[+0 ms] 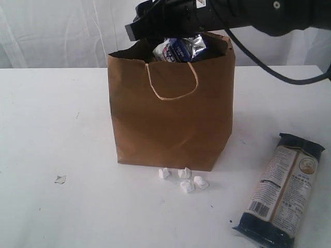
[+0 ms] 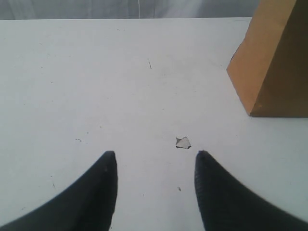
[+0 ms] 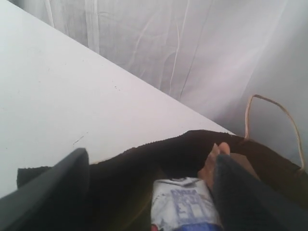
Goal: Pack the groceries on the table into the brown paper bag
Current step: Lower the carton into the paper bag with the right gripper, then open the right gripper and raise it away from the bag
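The brown paper bag (image 1: 170,119) stands upright mid-table, its near handle hanging down the front. A small blue-white carton (image 1: 178,49) pokes out of its mouth. My right gripper (image 3: 151,159) hangs over the opening, jaws wide apart. The carton (image 3: 185,204) lies against one finger (image 3: 245,192), with a wide gap to the other. The long dark noodle packet (image 1: 284,188) lies flat on the table (image 1: 51,119), right of the bag. My left gripper (image 2: 154,159) is open low over the bare table (image 2: 96,72), left of the bag (image 2: 272,62). Another item, reddish-brown, shows inside the bag beside the carton.
Several small white scraps (image 1: 183,178) lie just in front of the bag, and one more (image 1: 60,179) sits alone at the left, the same scrap (image 2: 183,142) lying close to my left fingertips. A white curtain hangs behind the table.
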